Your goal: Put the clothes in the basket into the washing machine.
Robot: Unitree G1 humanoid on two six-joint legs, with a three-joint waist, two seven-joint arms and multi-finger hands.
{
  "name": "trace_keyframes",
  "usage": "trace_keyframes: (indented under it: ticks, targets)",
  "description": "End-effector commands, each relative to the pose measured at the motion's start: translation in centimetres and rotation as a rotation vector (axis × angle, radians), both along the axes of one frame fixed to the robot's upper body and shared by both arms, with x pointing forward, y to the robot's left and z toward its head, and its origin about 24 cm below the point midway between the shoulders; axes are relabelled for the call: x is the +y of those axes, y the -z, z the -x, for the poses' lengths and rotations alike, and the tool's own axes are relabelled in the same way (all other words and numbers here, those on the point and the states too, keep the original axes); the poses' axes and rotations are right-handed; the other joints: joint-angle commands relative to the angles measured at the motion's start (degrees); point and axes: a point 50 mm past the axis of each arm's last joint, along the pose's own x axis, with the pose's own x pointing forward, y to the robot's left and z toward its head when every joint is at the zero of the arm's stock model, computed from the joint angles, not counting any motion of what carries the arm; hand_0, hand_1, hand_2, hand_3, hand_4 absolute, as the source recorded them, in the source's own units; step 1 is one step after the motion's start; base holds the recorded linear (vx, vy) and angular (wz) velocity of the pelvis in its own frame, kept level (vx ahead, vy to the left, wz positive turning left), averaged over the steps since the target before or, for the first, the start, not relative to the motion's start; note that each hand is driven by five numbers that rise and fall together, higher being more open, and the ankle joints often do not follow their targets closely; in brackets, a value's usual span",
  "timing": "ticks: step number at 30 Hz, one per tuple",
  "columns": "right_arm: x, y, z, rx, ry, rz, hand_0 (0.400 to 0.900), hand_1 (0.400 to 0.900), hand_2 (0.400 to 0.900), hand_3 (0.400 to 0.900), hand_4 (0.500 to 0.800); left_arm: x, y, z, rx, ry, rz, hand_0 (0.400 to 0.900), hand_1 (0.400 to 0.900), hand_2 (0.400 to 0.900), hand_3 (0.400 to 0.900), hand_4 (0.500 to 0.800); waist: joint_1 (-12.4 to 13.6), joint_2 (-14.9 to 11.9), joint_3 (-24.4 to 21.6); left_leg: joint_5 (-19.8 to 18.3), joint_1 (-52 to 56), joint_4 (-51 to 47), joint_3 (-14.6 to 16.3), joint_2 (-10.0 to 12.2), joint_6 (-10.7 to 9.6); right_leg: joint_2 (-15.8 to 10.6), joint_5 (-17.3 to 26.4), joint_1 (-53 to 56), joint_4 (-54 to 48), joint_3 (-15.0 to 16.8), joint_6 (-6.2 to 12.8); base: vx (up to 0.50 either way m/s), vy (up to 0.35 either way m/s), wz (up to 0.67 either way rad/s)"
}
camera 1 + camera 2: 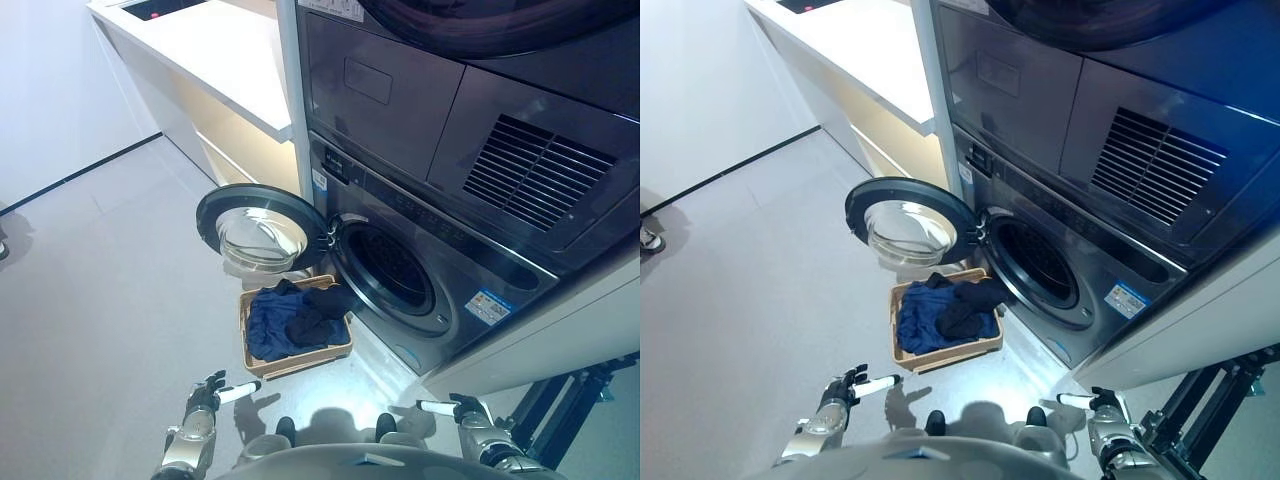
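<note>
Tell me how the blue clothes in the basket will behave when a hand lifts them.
The clothes lie crumpled, so they will likely hang floppy and drape. Dark and blue pieces overlap, so one may drag another out. A dark piece already hangs over the basket rim near the washing machine, so it may snag.

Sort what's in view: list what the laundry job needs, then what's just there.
For the job:
clothes
basket
washing machine, its door open
left hand
right hand

Just there:
dryer stacked on top
white counter
black stand
</note>
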Motion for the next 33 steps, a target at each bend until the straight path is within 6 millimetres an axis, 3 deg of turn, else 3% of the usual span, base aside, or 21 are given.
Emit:
trace_keyframes:
  ticks: [1,16,22,25,29,33]
  targets:
    - [0.2,-1.0,-3.0,-0.083,-0.048,0.043,0.900,0.900,0.900,0.900,0.800,1.9,-2.0,-3.0,-0.138,-0.010,-0.058,0.900,0.900,0.900,0.900,0.800,1.0,-3.3,0.3,-4.5,0.5,1.2,2.1,-2.6,2.3,-1.0,-2.8,0.1,3.8,-1.2,1.46,0.00,0.000,0.00]
    - [0.1,-0.8,-2.4,-0.060,-0.054,0.044,0.900,0.900,0.900,0.900,0.800,1.8,-1.6,-2.4,-0.100,0.020,-0.070,0.900,0.900,0.900,0.900,0.800,0.9,-3.1,0.3,-4.3,-0.1,1.0,2.0,-2.7,2.2,-1.0,-2.7,-0.4,3.5,-1.4,1.51,0.00,0.000,0.00]
    - [0.0,-1.3,-3.5,-0.087,-0.084,0.059,0.900,0.900,0.900,0.900,0.800,1.9,-1.5,-2.2,-0.096,0.020,-0.075,0.900,0.900,0.900,0.900,0.800,1.3,-3.0,1.4,-3.8,-1.5,1.1,1.7,-2.9,2.2,-1.1,-2.4,-1.7,3.8,-1.7,1.60,-0.02,0.006,0.03]
    - [-0.2,-2.7,-6.1,-0.156,-0.144,0.103,0.900,0.900,0.900,0.900,0.800,1.8,-1.8,-2.7,-0.117,0.024,-0.080,0.900,0.900,0.900,0.900,0.800,1.6,-2.7,3.2,-3.2,-3.8,1.5,1.4,-3.2,2.2,-1.3,-2.0,-3.9,4.4,-1.8,1.62,-0.12,0.017,0.06]
    - [0.1,-7.2,-13.0,-0.340,-0.303,0.214,0.900,0.900,0.900,0.900,0.800,1.6,-2.8,-4.3,-0.191,0.050,-0.086,0.900,0.900,0.900,0.900,0.800,2.8,-2.1,7.6,-2.1,-10.3,3.8,0.9,-3.8,2.3,-1.8,-1.0,-10.5,6.9,-1.6,1.44,-0.21,0.024,0.05]
    - [1.2,-11.4,-18.1,-0.460,-0.435,0.312,0.900,0.900,0.900,0.900,0.800,0.6,-3.9,-5.5,-0.267,0.098,-0.069,0.900,0.900,0.900,0.900,0.800,4.7,-1.5,11.7,-1.8,-16.8,7.6,0.5,-4.1,2.2,-2.4,0.1,-15.6,8.4,-1.9,1.21,-0.14,0.026,0.07]
